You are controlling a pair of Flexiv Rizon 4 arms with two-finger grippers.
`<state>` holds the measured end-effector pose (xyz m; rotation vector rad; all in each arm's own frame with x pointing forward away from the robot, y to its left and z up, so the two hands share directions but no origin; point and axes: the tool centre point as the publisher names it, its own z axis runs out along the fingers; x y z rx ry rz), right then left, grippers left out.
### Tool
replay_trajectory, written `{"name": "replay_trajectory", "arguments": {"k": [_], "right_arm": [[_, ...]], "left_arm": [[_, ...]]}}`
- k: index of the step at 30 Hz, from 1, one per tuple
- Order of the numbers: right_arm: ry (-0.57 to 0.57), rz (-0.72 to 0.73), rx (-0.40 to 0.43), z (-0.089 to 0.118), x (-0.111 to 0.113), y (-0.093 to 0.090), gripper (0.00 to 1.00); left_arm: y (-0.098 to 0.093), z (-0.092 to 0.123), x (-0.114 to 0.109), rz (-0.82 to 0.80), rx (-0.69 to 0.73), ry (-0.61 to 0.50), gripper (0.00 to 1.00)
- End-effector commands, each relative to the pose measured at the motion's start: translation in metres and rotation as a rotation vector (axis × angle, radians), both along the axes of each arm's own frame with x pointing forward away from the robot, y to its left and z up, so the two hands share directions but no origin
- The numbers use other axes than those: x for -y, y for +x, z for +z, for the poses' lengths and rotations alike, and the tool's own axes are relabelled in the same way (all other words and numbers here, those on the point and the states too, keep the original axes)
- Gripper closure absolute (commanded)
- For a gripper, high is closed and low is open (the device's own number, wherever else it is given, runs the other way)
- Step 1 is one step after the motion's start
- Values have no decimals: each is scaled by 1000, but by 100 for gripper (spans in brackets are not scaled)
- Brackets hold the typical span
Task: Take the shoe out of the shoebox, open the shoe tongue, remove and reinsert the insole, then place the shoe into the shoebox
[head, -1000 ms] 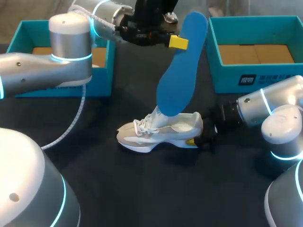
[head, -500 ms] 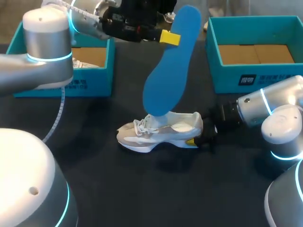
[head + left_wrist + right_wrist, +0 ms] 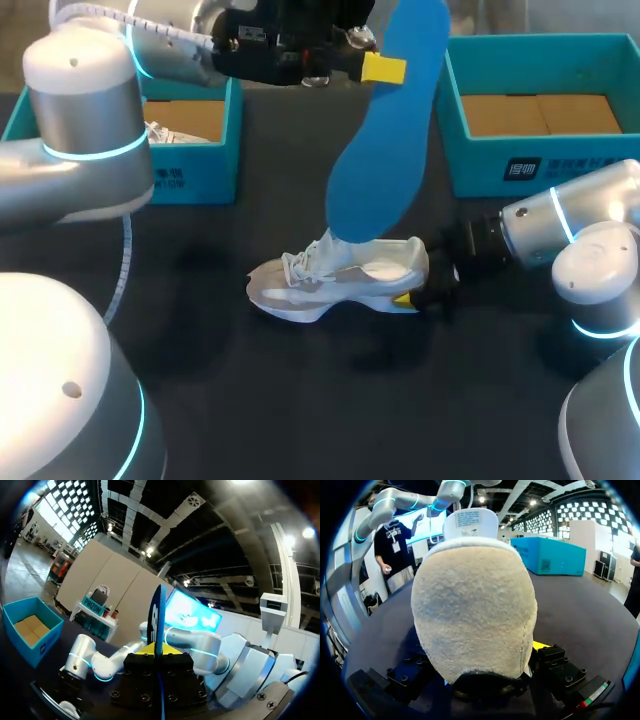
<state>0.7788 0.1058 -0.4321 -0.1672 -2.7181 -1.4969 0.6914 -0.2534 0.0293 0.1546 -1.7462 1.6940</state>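
The flat blue insole (image 3: 385, 130) hangs slanted over the white lace-up sneaker (image 3: 335, 280), its lower end well above the shoe's opening, so the way down into the sneaker from above is barred. The left gripper (image 3: 390, 68), jaws closed on the insole's upper part, and the silver left arm (image 3: 80, 150) cross above the left teal cardboard shoebox (image 3: 190, 180), crowding its top. The right gripper (image 3: 412, 292) clamps the heel and blocks that side. A gripper could pass at the toe side and over the dark desk (image 3: 300, 400) in front of the sneaker. The right teal cardboard shoebox (image 3: 480, 170) stands open to an approach from above.
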Motion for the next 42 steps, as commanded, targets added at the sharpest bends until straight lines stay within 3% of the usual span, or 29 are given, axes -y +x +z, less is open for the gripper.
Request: {"name": "replay_trajectory", "arguments": {"k": [1,13,26,42], "right_arm": [[-3,0,-1,-12,-6,-2,100],[-3,0,-1,-12,-6,-2,100],[-3,0,-1,-12,-6,-2,100],[-3,0,-1,-12,-6,-2,100]], "left_arm": [[-10,2,3,245,36,113,100],[-9,12,20,276,26,129,100],[-25,26,33,224,10,67,100],[-31,26,23,267,68,-21,100]]}}
